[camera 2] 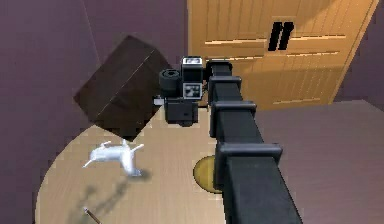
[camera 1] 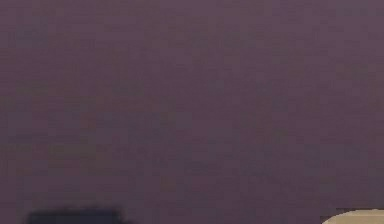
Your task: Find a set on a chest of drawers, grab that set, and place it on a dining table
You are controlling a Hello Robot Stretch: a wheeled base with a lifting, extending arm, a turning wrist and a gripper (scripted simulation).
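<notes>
My arm (camera 2: 245, 150) rises from the arm side view's bottom edge, and the gripper (camera 2: 165, 98) is at its far end, left of the white marker squares (camera 2: 192, 78). A large dark brown box-like thing (camera 2: 122, 88) is tilted right beside the gripper's far end, over the far rim of a round pale wooden table (camera 2: 70, 185). I cannot tell whether the gripper holds anything. On the tabletop lies a small white object (camera 2: 112, 157).
A flat golden-brown round thing (camera 2: 204, 176) lies on the table, partly behind the arm. A wooden panelled door (camera 2: 300, 70) with dark marks stands at the upper right. A purple wall (camera 1: 190, 100) is close ahead, with a pale table edge (camera 1: 355, 217) at the bottom right.
</notes>
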